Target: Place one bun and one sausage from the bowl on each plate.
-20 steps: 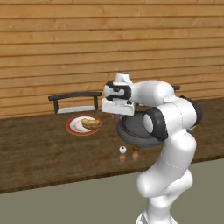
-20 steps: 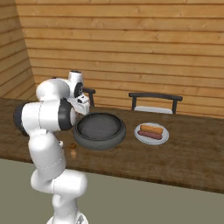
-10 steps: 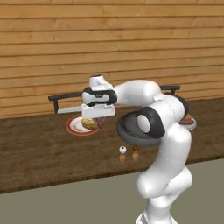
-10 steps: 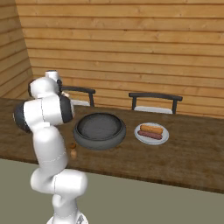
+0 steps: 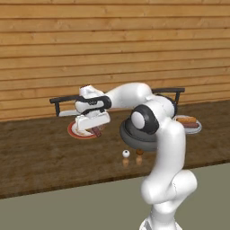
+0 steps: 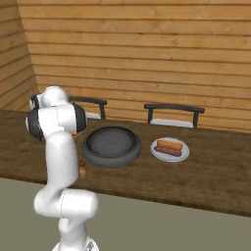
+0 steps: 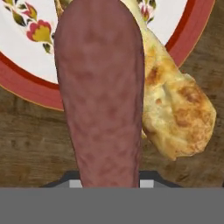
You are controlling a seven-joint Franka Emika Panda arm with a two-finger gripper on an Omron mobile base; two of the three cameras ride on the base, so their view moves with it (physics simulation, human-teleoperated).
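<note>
Over red-rimmed plate (image 7: 26, 83), mottled reddish-brown sausage (image 7: 103, 92) beside golden bun (image 7: 179, 113)

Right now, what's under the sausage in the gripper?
Below the held sausage lie a bun and the red-rimmed plate on the wooden table. What sits directly beneath the sausage is hidden.

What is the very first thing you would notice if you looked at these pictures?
The big reddish-brown sausage held in the gripper, hanging right over the red-rimmed plate with flowers painted on it, where a golden bun already lies. Next comes the wide dark bowl in the middle of the wooden table. To its right a grey plate holds a bun and a sausage.
</note>
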